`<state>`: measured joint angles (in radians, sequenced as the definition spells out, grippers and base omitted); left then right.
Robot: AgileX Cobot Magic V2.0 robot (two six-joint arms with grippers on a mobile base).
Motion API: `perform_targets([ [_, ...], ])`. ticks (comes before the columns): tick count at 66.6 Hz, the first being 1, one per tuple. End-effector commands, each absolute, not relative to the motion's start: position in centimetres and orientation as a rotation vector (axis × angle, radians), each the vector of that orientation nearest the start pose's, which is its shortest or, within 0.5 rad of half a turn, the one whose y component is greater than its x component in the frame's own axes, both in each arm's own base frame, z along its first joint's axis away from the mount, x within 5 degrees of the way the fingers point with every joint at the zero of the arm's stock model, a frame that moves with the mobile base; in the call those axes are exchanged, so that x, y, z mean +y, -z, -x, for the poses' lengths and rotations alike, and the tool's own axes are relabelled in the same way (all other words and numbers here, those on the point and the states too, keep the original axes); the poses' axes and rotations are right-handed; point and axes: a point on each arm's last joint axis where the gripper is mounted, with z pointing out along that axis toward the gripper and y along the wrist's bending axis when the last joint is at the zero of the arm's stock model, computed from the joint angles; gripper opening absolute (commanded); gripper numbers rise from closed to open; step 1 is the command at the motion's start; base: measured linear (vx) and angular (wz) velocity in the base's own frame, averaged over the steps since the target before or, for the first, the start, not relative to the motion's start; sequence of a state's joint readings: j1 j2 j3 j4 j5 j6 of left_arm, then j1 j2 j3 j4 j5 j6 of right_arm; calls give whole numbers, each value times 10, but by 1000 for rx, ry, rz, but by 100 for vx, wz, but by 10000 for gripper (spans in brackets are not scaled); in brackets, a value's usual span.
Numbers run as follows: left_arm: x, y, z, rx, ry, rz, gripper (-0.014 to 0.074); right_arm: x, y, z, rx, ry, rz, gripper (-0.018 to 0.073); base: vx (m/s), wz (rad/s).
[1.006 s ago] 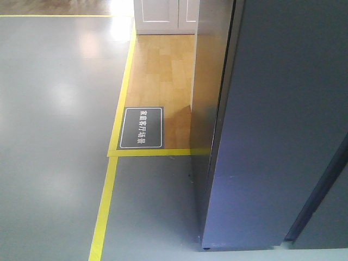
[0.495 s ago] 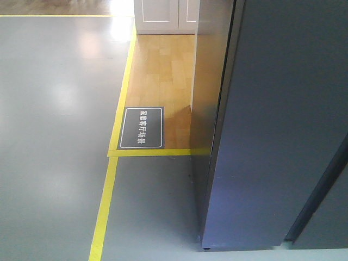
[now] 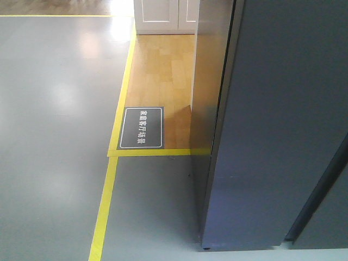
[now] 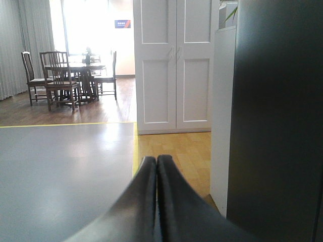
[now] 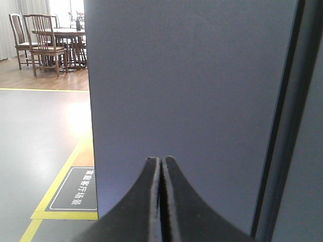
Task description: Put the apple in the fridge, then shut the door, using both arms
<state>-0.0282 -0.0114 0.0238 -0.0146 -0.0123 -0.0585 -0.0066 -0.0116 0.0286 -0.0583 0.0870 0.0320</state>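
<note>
Almost nothing had shifted across the three front-facing pictures: the door filled the right half of the frame in each, and only the thin gap along its left edge seemed a touch narrower, too slight for you to be sure of.

In the front-facing view you had the dark grey fridge side panel right of centre, with the floor sign and the yellow tape line to its left on the grey floor, and the wood flooring behind.

Your left hand sat at the bottom centre of its wrist view with both fingers pressed together and nothing between them. It pointed past the fridge's left flank towards the white cabinet and the dining table in the upper left, so it seemed parked clear of the swing.

Your right hand was likewise pinched together on nothing, at the bottom centre of its view, aimed squarely at the flat outer face of the door just in front of it. That pose suited a push with the fingertips, though you could not tell whether they touched the panel.

You could see the apple in no view; judged from both hands being unladen and the door shut, it was probably inside already. Nothing looked to remain of the closing push.
</note>
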Motion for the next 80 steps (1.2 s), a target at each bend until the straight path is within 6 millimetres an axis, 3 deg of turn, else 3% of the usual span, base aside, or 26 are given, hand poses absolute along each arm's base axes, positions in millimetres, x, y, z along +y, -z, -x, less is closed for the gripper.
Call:
perform_targets([
  [1, -1, -220, -53, 1378, 94, 38, -6, -1, -204, -56, 1503, 35, 12, -3, 0, 0],
  [80, -1, -220, -53, 1378, 94, 38, -6, -1, -211, -55, 1434, 12, -10, -3, 0, 0],
])
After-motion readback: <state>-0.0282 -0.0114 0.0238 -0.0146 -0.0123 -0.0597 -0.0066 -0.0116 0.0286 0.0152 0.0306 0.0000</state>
